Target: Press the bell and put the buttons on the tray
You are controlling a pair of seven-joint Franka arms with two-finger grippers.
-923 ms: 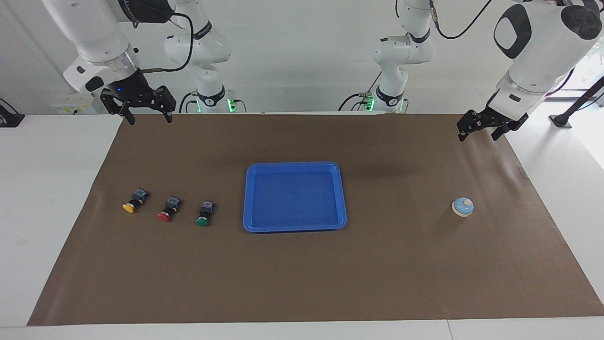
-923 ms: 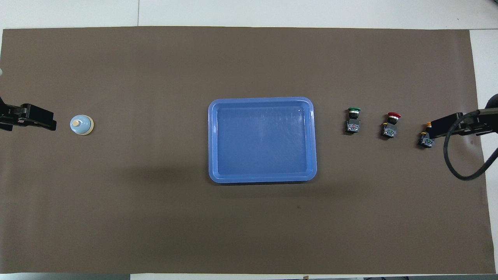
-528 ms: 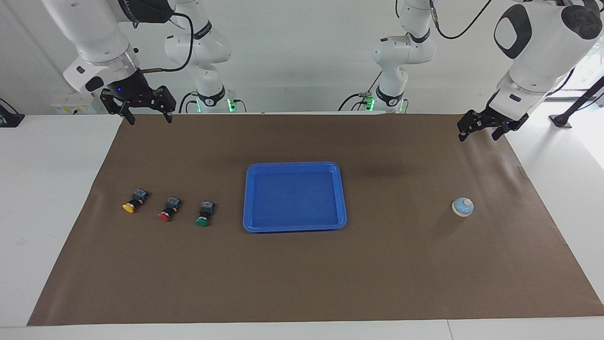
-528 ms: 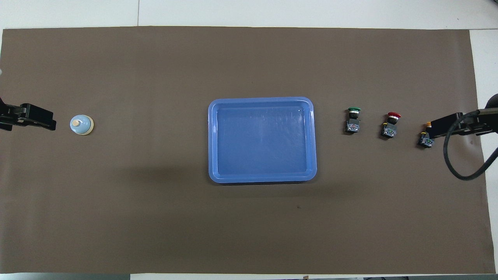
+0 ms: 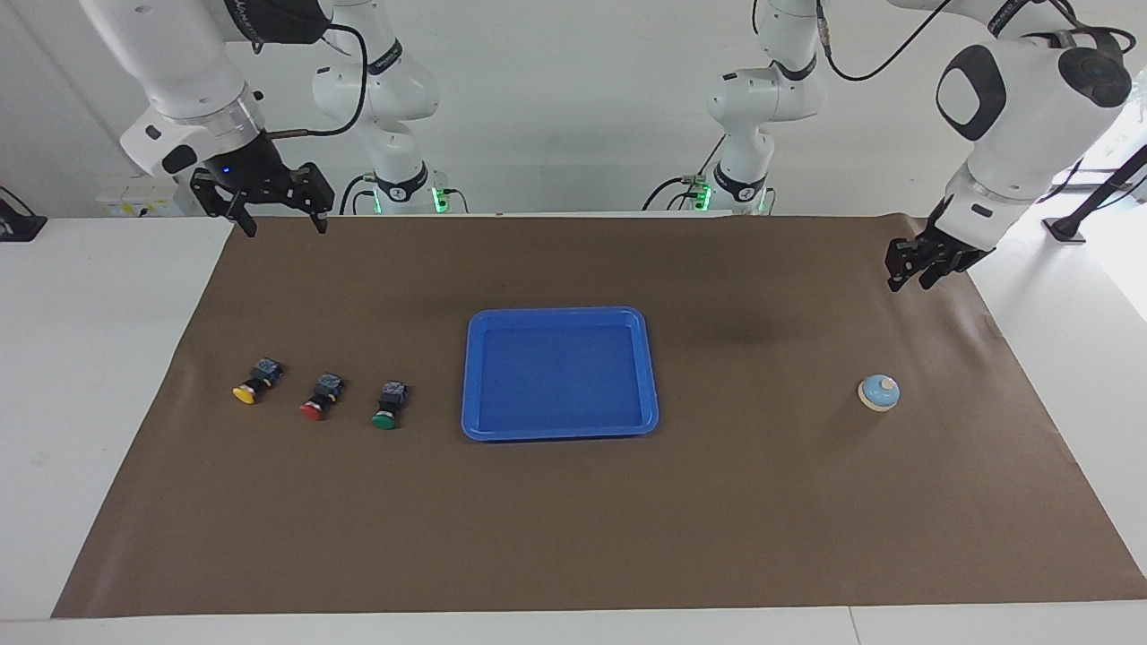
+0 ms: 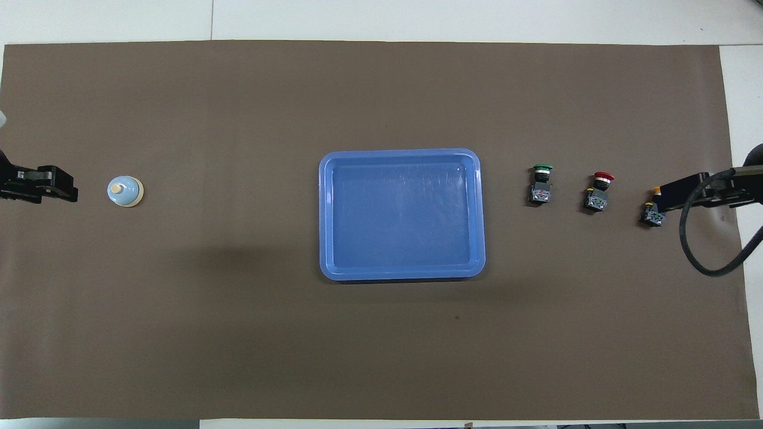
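Observation:
The light-blue bell stands on the brown mat toward the left arm's end. My left gripper hangs over the mat beside the bell, apart from it and holding nothing. The blue tray lies mid-table with nothing in it. The green button, red button and yellow button lie in a row toward the right arm's end. My right gripper waits open, raised; in the overhead view it covers part of the yellow button.
The brown mat covers most of the white table. Bare mat surrounds the tray on all sides. A black cable loops down from the right arm over the mat's edge.
The left gripper has come down a little and looks narrower than before. The right arm, bell, tray and buttons have not moved.

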